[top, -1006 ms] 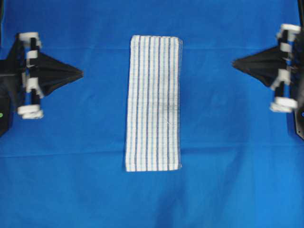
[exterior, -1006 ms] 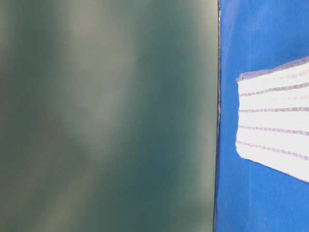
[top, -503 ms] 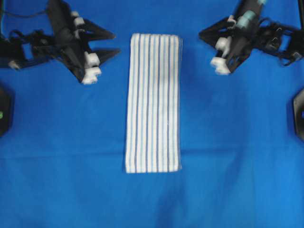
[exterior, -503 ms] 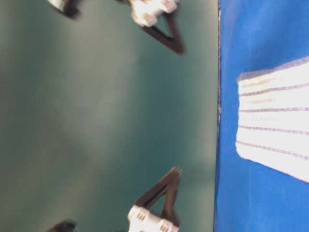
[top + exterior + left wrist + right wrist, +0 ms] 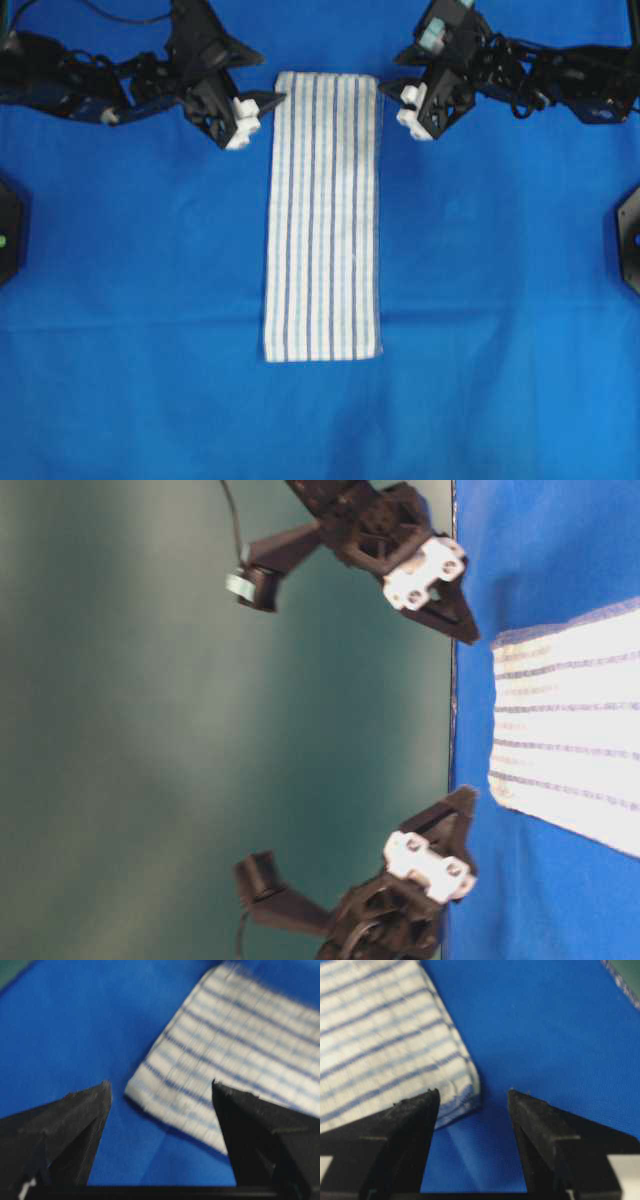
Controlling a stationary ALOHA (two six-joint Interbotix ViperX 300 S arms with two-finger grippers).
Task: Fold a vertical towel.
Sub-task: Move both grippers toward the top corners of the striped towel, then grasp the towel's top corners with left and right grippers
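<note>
The towel (image 5: pixel 323 215), white with thin blue stripes, lies flat and lengthwise on the blue cloth. Both grippers hover at its far end. My left gripper (image 5: pixel 262 78) is open beside the far left corner. In the left wrist view that corner of the towel (image 5: pixel 240 1035) lies between and just ahead of the left gripper (image 5: pixel 160 1087). My right gripper (image 5: pixel 395 72) is open beside the far right corner. In the right wrist view the towel (image 5: pixel 385 1035) ends just ahead of the right gripper (image 5: pixel 474 1092). Neither holds anything. At table level the towel (image 5: pixel 565 730) shows between the right gripper (image 5: pixel 462 628) and the left gripper (image 5: pixel 462 800).
A bright-blue cloth (image 5: pixel 130 300) covers the table. Its far hem (image 5: pixel 620 980) runs just behind the towel, with a green wall (image 5: pixel 200 730) beyond. Black arm bases sit at the left edge (image 5: pixel 8 235) and the right edge (image 5: pixel 630 235).
Both arms swung in from the table's sides to the towel's far corners. Their jaws went from shut to open. The towel has not moved.
</note>
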